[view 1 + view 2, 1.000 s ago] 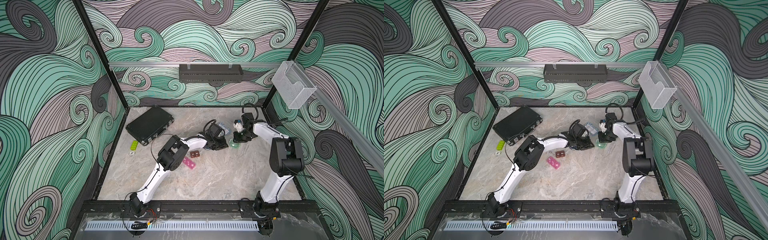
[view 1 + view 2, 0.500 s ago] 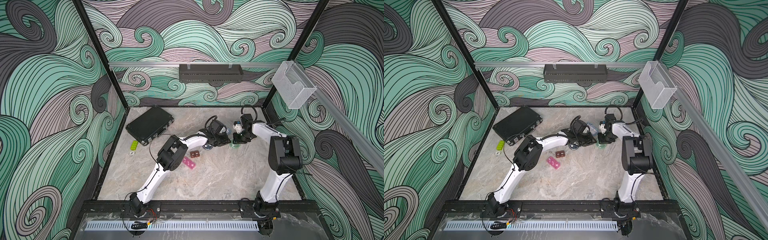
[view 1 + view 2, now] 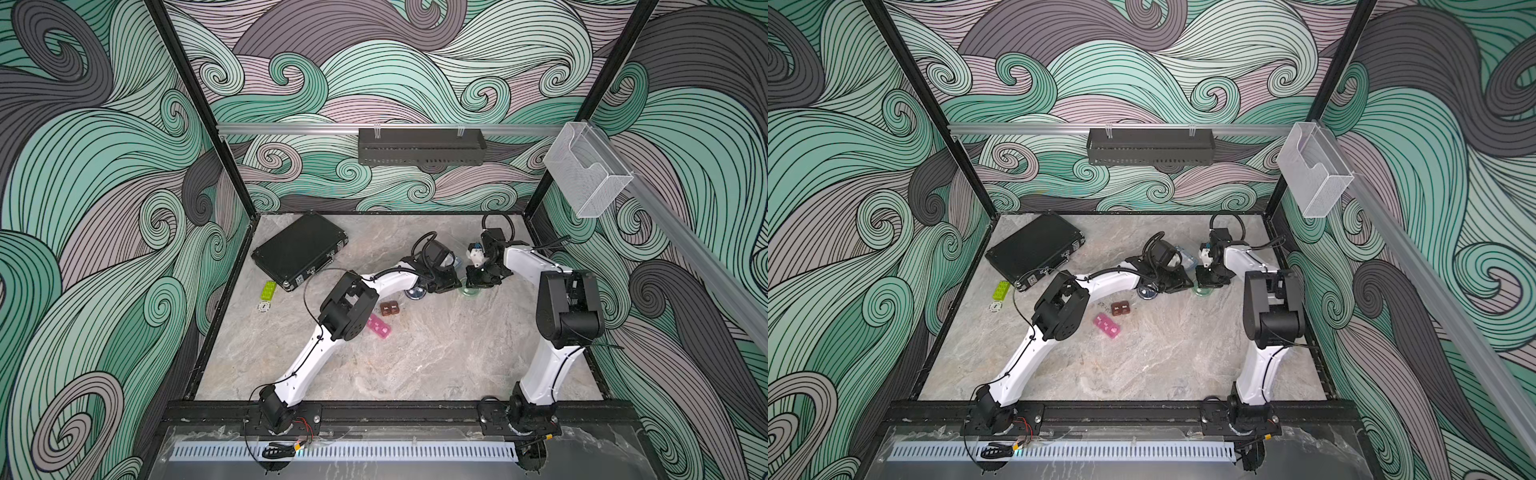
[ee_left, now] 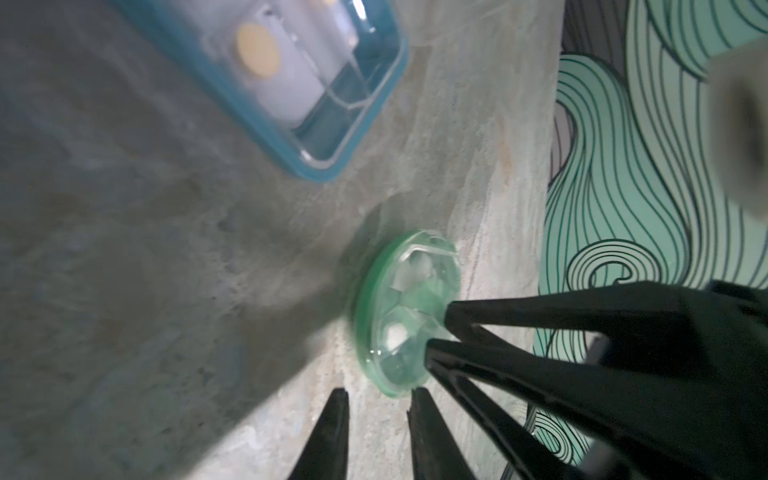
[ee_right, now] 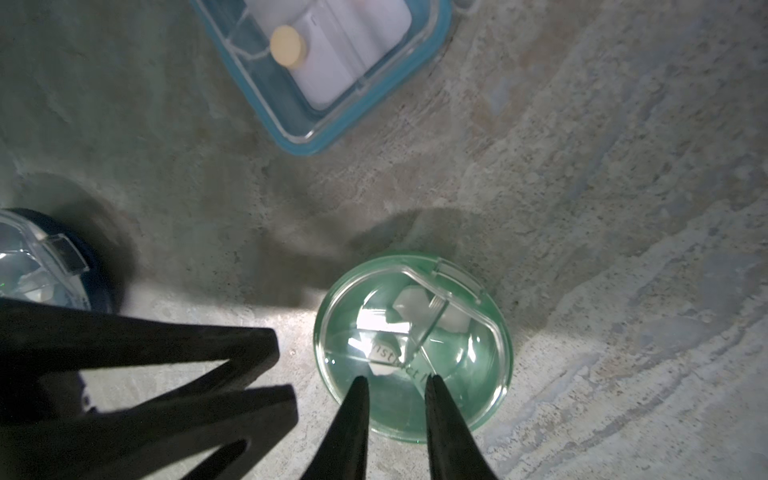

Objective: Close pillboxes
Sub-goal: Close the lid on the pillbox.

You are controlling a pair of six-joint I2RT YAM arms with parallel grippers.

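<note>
The green round pillbox [image 5: 415, 345] lies on the marble table with its clear lid down. My right gripper [image 5: 397, 379] hovers over that lid, jaws a narrow gap apart, nothing between them. My left gripper [image 4: 378, 395] stands just beside the green pillbox [image 4: 409, 311], jaws also slightly apart and empty. In both top views the two grippers [image 3: 446, 286] [image 3: 473, 284] nearly meet over the green pillbox [image 3: 471, 291]. The dark-blue round pillbox [image 3: 415, 293], brown pillbox [image 3: 390, 308] and pink pillbox [image 3: 379, 326] lie to the left. The light-blue pillbox [image 5: 332, 62] lies behind.
A large black case [image 3: 299, 249] lies at the back left of the table. A lime-green brick [image 3: 268, 289] and a small white disc [image 3: 262, 306] sit near the left wall. A wire basket [image 3: 586, 174] hangs on the right rail.
My left gripper has moved only a little and is still beside the green round pillbox. The right gripper has hardly moved.
</note>
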